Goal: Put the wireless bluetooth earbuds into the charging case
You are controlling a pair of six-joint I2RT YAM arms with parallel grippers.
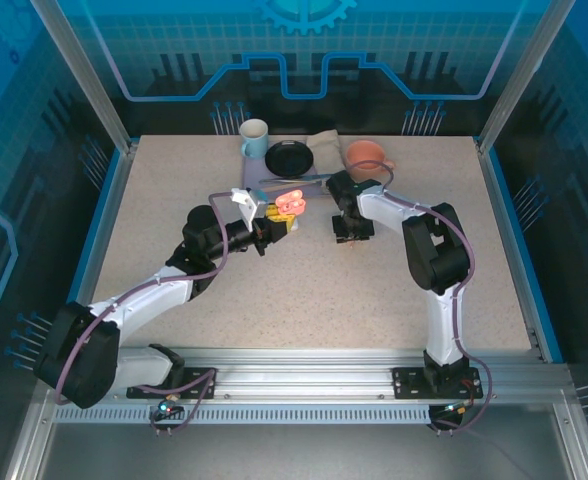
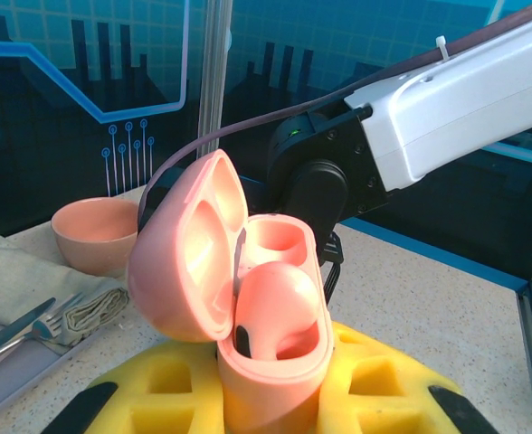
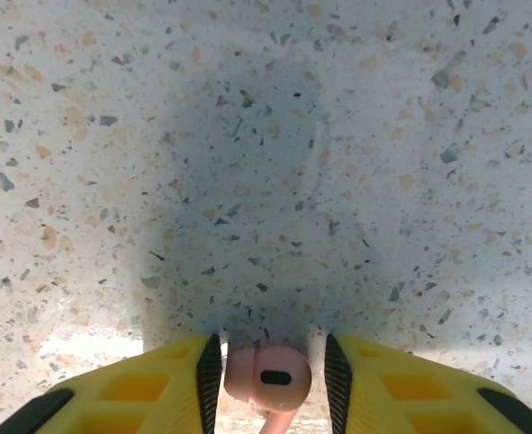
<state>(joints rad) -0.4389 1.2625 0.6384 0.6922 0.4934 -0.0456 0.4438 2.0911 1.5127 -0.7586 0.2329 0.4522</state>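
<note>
Pink earbud (image 3: 268, 378), open tabletop (image 3: 266, 136) all around

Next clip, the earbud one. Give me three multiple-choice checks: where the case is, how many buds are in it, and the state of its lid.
1. Where is the case? A on the plate; B in the bowl; C in the left gripper.
2. Number of earbuds in it: A none; B one; C two.
3. Its lid is: A open; B shut; C taken off.

Answers: 1 C, yellow fingers clamp its base. 2 B, a single pink one fills the near socket, the far socket is bare. 3 A, it stands hinged back beside the sockets.
</note>
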